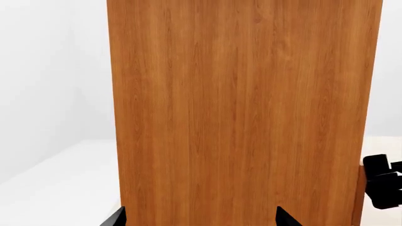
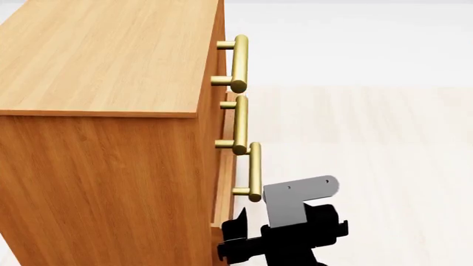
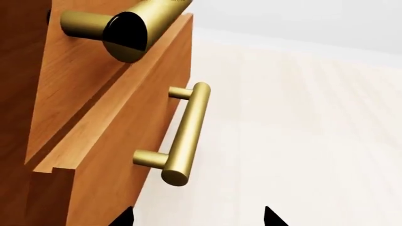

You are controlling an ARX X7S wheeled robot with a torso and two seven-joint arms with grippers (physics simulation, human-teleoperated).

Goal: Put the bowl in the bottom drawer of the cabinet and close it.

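the small patterned bowl shows in none of the three views, so where it sits cannot be told. the bottom drawer (image 3: 107,155), an orange-brown wooden box with a brass bar handle (image 3: 185,134), stands slightly out from the boxy orange-brown wood-grain cabinet (image 2: 103,166); that suits a push shut under way, since it is nearly closed.

the right hand (image 3: 197,217) hangs just short of that handle with its two black tips apart and nothing between them, lined up, i judge, to push the drawer shut. the left hand (image 1: 201,217) faces the cabinet's plain side panel, tips spread wide and empty, likely just parked there.

the head view alone shows all three handles stacked and the right arm's black-and-grey wrist below the lowest. the right wrist view alone shows the stepped gap where the drawer juts out. the left wrist view adds only the bare side.
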